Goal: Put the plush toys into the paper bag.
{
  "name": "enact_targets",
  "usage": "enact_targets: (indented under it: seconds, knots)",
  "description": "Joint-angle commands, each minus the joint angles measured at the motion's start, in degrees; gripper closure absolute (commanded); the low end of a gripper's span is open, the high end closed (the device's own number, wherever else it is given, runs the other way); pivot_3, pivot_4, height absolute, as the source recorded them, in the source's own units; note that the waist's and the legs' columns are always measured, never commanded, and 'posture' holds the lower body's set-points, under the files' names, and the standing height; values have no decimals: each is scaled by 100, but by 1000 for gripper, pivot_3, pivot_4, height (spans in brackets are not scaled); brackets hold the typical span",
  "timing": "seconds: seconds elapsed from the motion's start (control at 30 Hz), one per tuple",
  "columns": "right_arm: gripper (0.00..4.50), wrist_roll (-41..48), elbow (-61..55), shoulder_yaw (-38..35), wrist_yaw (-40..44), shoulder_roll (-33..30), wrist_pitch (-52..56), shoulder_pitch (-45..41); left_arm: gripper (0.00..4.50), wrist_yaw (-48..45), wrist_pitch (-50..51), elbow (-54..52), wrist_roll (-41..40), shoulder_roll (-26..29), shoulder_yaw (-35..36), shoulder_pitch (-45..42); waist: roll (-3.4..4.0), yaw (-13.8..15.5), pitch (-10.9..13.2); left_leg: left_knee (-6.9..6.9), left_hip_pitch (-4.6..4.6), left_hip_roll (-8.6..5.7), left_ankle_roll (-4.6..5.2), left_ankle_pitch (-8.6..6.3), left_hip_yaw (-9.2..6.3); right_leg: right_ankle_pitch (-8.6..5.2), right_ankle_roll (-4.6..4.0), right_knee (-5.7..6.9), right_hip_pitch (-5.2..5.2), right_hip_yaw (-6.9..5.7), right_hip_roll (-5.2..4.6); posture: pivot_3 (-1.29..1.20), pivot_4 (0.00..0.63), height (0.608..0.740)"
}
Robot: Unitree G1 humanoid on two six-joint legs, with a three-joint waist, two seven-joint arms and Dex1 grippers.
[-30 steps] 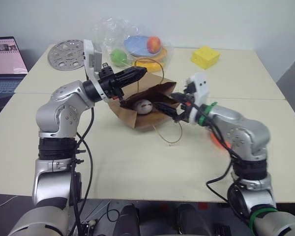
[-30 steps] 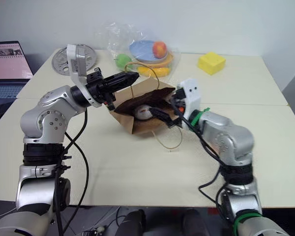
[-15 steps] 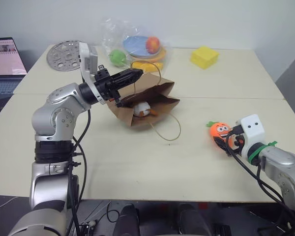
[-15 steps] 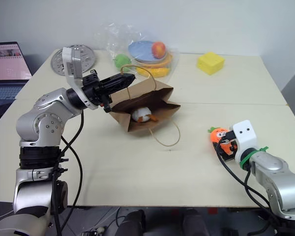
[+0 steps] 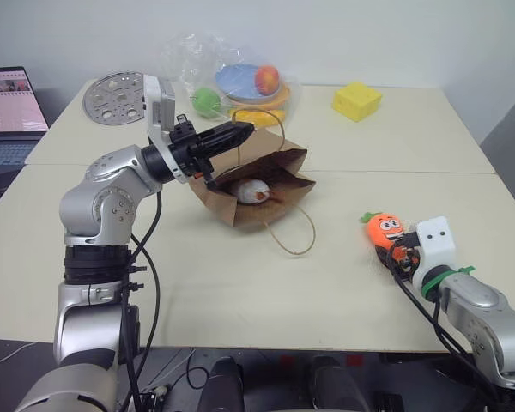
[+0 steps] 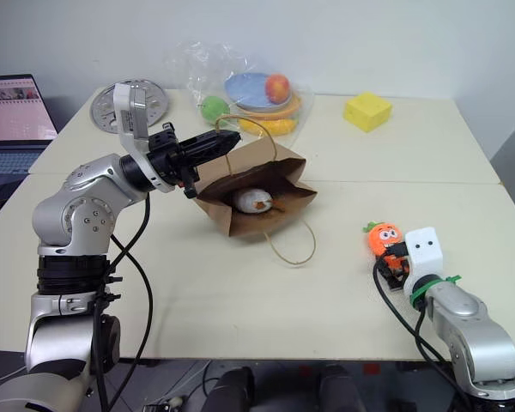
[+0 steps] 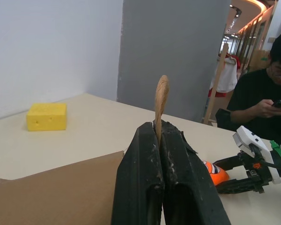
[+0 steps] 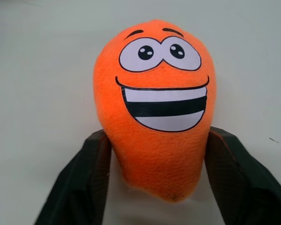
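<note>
Right wrist view: the right gripper (image 8: 154, 183) has been moved from the paper bag (image 5: 279, 167) to the carrot toy (image 5: 384, 229) at 4 o'clock on the desk (image 5: 240, 283), its fingers apart around it. The egg toy (image 5: 251, 190) is already inside the bag, whose handle is pinched by the closed left gripper (image 7: 160, 136). The carrot looks ready to be grabbed.

The left arm is raised with its elbow bent, its forearm reaching forward and toward the right, and the left gripper (image 5: 238, 131) has its two black fingers pressed flat together on a tan twine loop handle (image 7: 160, 99). The right arm lies low and stretched forward, and the right gripper (image 8: 155, 154) has one black finger on each side of an orange carrot plush toy with a cartoon face (image 8: 155, 101).
</note>
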Motion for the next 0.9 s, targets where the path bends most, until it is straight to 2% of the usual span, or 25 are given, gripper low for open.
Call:
enact_targets:
  seconds: [0.03,0.17,0.2,0.23,0.37,0.47,0.53,0.67,0.9]
  knots:
    - [2704,-52,-130,-114,65,-79,-190,-25,4500,-6,-99,-80,-5,79,82,-127,0,0,0,0,0,0,0,0,0,0,0,0,0,0,0,0,150,740]
    - [4055,91,-241,-83,349,-222,-286,-85,4500,-25,-107,-77,4,85,61,-112,0,0,0,0,0,0,0,0,0,0,0,0,0,0,0,0,150,740]
    - [4333,234,-310,-118,459,-195,-318,-167,4500,-33,-101,-80,0,85,57,-111,0,0,0,0,0,0,0,0,0,0,0,0,0,0,0,0,150,740]
    - [4422,396,-406,-147,574,-223,-230,-322,4500,-43,-107,-62,7,87,52,-123,0,-6,0,0,0,0,0,0,-1,0,0,0,0,-1,0,0,150,740]
    - [4422,1317,-857,-231,1280,-446,156,-909,4500,-90,-123,38,28,113,35,-201,3,-29,2,2,1,0,0,0,2,0,0,2,0,2,0,0,150,740]
    - [4422,1871,-878,-209,1351,-434,578,-1532,4500,-144,-169,119,58,111,-4,-242,2,-12,1,1,2,1,0,0,-5,0,0,2,4,-5,1,0,150,740]
    - [4422,2179,-785,-89,1230,-214,835,-1962,4500,-164,-187,140,72,90,-22,-270,1,-11,1,1,1,0,0,0,-3,0,0,-1,4,-4,0,0,150,740]
    - [4422,2041,-286,515,912,212,955,-2550,4500,-188,-176,120,81,47,-45,-318,2,-15,1,0,0,1,0,0,-5,0,-1,1,1,-6,0,0,150,740]
    - [4422,1418,906,1337,736,713,480,-3221,4500,-196,-135,67,52,70,-57,-346,2,-18,2,0,-2,1,0,0,-4,1,-1,2,-4,-5,0,0,150,740]
